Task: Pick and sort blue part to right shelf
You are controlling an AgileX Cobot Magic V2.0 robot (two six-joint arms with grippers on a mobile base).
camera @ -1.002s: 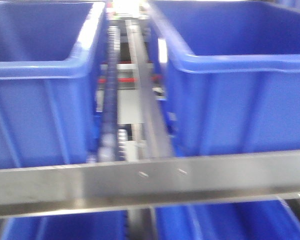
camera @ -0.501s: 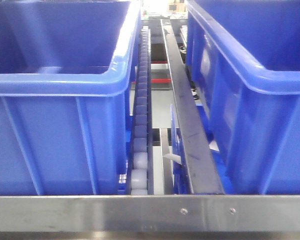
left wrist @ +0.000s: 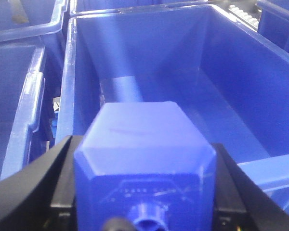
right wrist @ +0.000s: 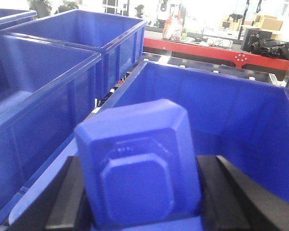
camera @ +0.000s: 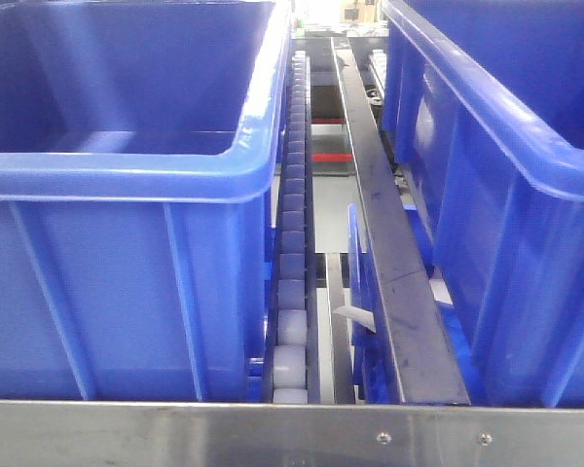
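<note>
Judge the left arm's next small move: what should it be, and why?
Probably lower the left gripper a little into the bin, then open. Its fingers clamp the blue part over the bin's bare floor, and nothing lies beneath it.

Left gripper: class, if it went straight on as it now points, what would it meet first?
Its held blue part would lead, probably striking the floor or far wall of the blue bin; depth is unclear.
</note>
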